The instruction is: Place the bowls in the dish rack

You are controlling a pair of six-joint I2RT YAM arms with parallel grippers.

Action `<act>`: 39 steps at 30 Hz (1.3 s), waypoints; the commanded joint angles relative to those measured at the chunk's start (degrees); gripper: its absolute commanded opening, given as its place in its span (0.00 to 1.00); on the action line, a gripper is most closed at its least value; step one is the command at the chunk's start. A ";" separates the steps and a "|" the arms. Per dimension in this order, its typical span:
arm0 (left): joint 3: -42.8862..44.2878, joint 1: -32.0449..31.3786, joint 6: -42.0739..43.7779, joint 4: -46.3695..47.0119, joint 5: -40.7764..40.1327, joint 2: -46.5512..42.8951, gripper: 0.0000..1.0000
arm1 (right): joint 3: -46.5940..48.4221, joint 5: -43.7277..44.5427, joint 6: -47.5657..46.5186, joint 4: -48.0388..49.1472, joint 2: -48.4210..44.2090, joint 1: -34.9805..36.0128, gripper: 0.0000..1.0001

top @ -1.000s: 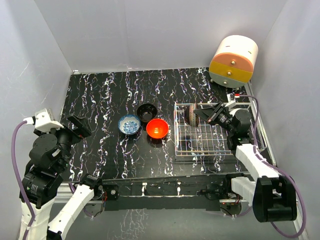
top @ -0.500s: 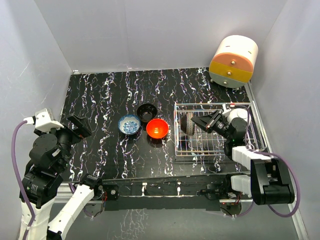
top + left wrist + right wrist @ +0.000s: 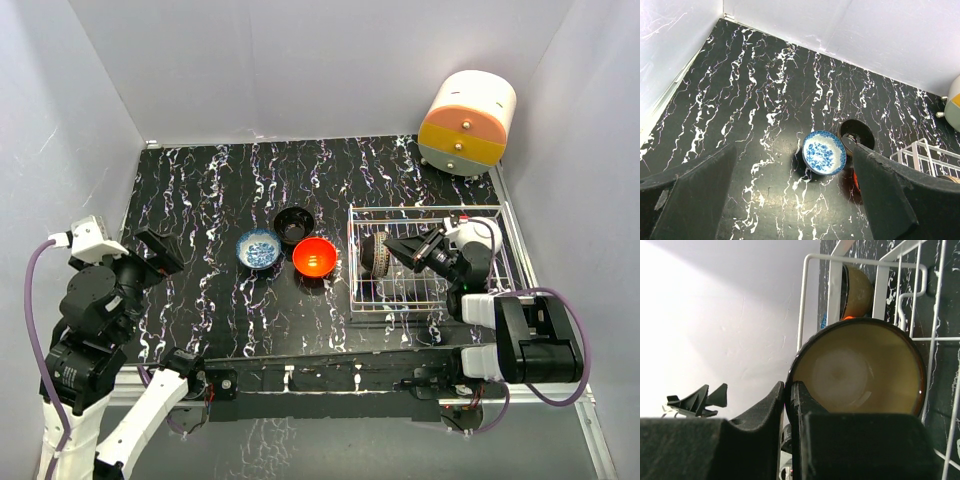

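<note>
My right fingers are pinched tight on the rim of the tan-gold bowl, which stands on its edge inside the dish rack at its left end. On the right wrist camera the rim's dark lip sits squeezed between the two fingertips, and the bowl's pale glossy inside faces the lens just past them, with the rack's white wires beyond it.

My left fingers are spread wide with nothing between them, hanging above the desk. The blue-and-white bowl sits on the desk below and ahead of them, nearer the right-hand finger. The black bowl is just beyond it, close beside it. The red-orange bowl is mostly hidden behind that same finger on the left wrist camera. From above, these three bowls cluster close together on the desk, left of the rack and well apart from my right fingers.
</note>
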 commanded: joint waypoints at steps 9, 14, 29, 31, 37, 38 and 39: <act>1.08 -0.18 0.51 1.26 0.20 1.79 0.97 | -1.65 -1.91 -2.51 -5.51 2.48 -6.65 0.08; 0.83 -0.19 0.42 1.58 0.46 2.06 0.97 | -0.26 -1.25 -7.00 -14.42 1.32 -7.65 0.09; 0.47 -0.18 0.13 1.40 0.51 1.98 0.97 | 0.85 0.83 -15.18 -28.70 -1.11 -11.12 0.14; 0.40 -0.18 0.07 1.48 0.51 2.07 0.97 | 1.82 2.76 -16.96 -32.69 -3.16 -11.40 0.14; -0.12 -0.18 -0.02 1.68 0.64 1.81 0.97 | 4.68 8.18 -21.97 -43.74 -8.58 -12.84 0.21; -0.22 -0.20 -0.02 1.71 0.68 1.72 0.97 | 5.15 8.79 -22.68 -45.09 -8.99 -13.08 0.23; -0.30 -0.18 -0.06 1.72 0.68 1.72 0.97 | 5.52 9.33 -23.29 -46.15 -9.23 -13.30 0.23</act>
